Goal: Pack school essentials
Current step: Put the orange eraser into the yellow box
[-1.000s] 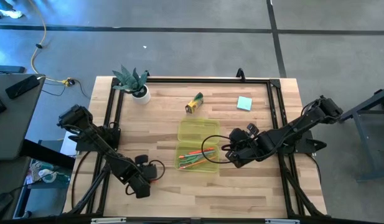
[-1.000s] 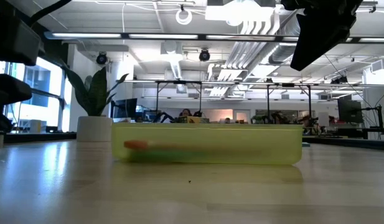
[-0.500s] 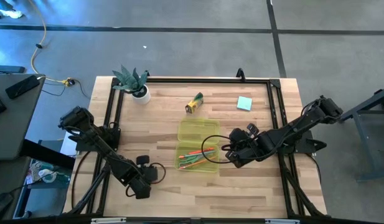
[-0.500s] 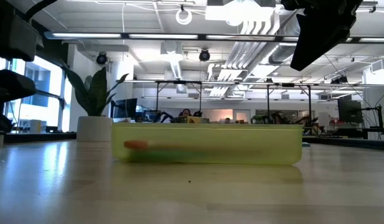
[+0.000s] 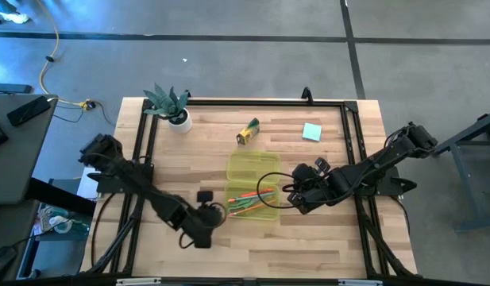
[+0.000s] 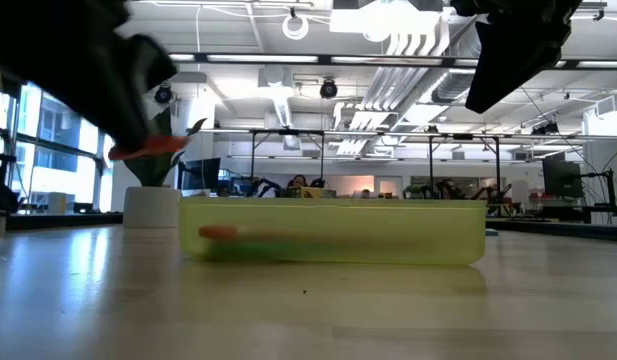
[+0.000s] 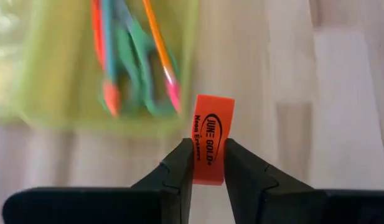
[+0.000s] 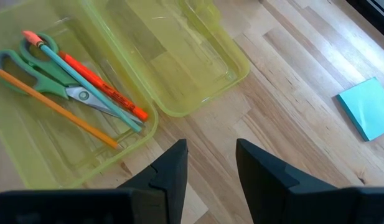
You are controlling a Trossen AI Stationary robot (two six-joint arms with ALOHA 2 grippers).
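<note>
I am working at the wooden table (image 5: 308, 238), where the translucent yellow-green case (image 5: 253, 187) is lying open near the middle, its long axis running from the near edge toward the far one. The near tray is holding the green-handled scissors (image 8: 51, 84) and the pens and pencils (image 8: 86, 93). My right gripper (image 5: 295, 197) is waiting just beside the case's right wall, its fingers standing apart with nothing between them. My left gripper (image 5: 209, 216) is the nearer one to the tray's left side and is hanging just beside it, above the table. Its fingers are clamped on the small orange-red eraser (image 7: 208, 149), which is lying roughly flat between them. From where I am holding it, the open tray is lying to the right, so I judge the coming move to be a short carry over the left wall. Farther off, the crayon box (image 5: 248, 131) and the teal notepad (image 5: 311, 132) are lying near the far edge. The eraser's label is reading "JUNE GOLD" with "Neon Erasers" beneath it.
</note>
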